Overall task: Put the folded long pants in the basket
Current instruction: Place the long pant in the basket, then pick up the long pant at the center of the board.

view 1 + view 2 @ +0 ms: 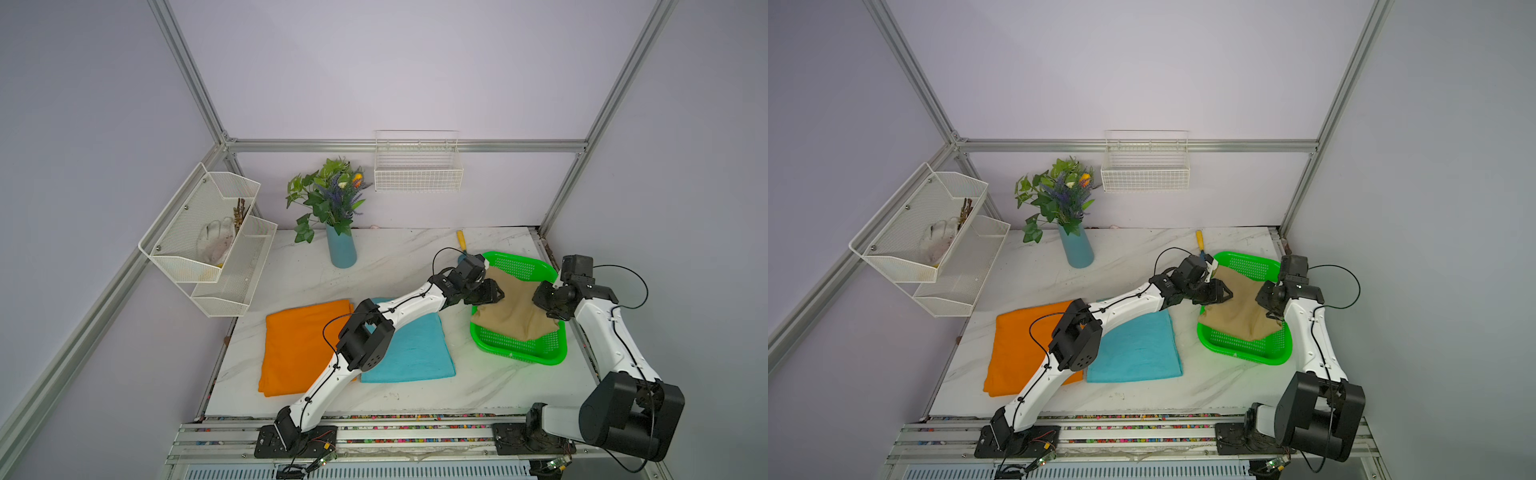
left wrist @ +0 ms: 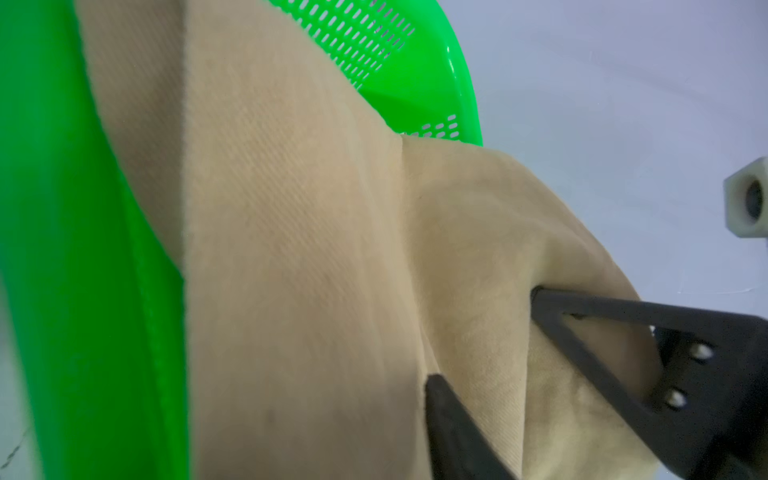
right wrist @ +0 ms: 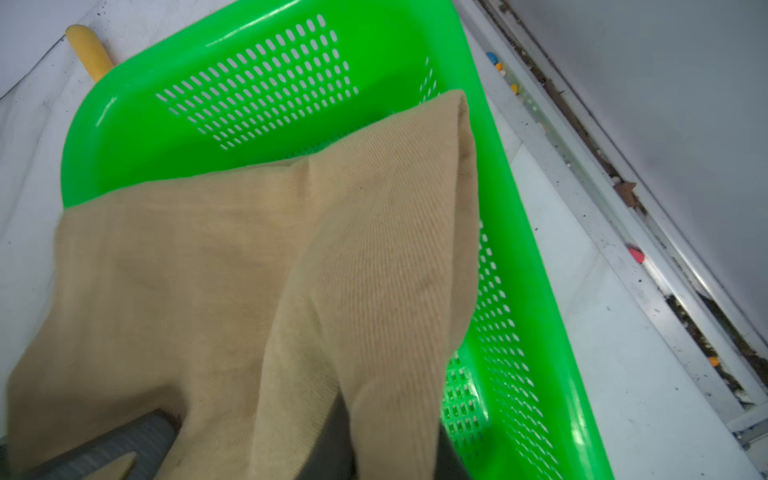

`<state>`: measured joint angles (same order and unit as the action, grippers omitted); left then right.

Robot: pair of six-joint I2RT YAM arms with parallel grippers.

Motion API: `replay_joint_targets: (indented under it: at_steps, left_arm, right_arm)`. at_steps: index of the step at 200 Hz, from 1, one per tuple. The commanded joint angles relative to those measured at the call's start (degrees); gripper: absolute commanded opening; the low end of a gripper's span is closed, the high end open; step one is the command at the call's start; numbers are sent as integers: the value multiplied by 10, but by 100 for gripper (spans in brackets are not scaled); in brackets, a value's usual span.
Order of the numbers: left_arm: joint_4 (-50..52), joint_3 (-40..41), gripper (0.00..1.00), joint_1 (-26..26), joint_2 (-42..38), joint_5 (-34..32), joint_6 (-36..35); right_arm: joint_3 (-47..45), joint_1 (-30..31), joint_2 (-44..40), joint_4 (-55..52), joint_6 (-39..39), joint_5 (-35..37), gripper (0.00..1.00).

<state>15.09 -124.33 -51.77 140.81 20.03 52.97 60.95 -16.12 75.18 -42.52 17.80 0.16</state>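
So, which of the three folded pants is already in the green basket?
The tan pants: they alone lie in the green basket, somewhat rumpled. The orange pants and the teal pants lie flat on the table, outside it.

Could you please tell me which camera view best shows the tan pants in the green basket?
A top view: nearly the whole tan pants show, bunched across the green basket, covering part of its rim. Both wrist views show only close-up parts of the cloth and basket wall.

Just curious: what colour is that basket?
The basket is bright green, clearest in the right wrist view.
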Motion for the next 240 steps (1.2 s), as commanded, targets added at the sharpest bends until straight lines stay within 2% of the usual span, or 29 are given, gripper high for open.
replay_joint_targets:
  at_steps: [1,31,48,81,109,127,156,173,189,202,212,240]
  left_arm:
    - [-20,-10,100,8,-16,-4,1]
    - [-52,47,100,12,-88,-84,-55]
    - [-72,60,100,25,-118,-99,-65]
    - [-61,31,100,61,-151,-83,-71]
    - [-49,52,100,89,-204,-88,-124]
    - [-56,111,100,119,-246,-89,-138]
    - [-34,235,100,189,-313,-83,-124]
    - [34,289,100,215,-354,-124,-169]
    - [94,340,100,222,-399,-190,-230]
    - [131,382,100,223,-433,-229,-255]
    - [152,417,100,225,-457,-251,-248]
    - [180,509,100,229,-510,-248,-241]
  right_arm:
    - [22,-13,11,34,9,24,97]
    - [63,-15,25,11,-1,60,99]
    - [88,-16,28,-5,-7,56,99]
    - [116,-15,20,-14,-37,-27,98]
    - [129,3,-3,-18,-27,-87,92]
    - [124,62,-16,-18,-15,-99,90]
    - [115,233,-6,-7,18,-84,88]
    - [98,319,12,27,46,-94,86]
    - [80,388,35,67,60,-95,86]
    - [70,421,61,96,64,-111,87]
    - [62,431,86,118,74,-140,87]
    - [27,441,127,179,110,-184,87]
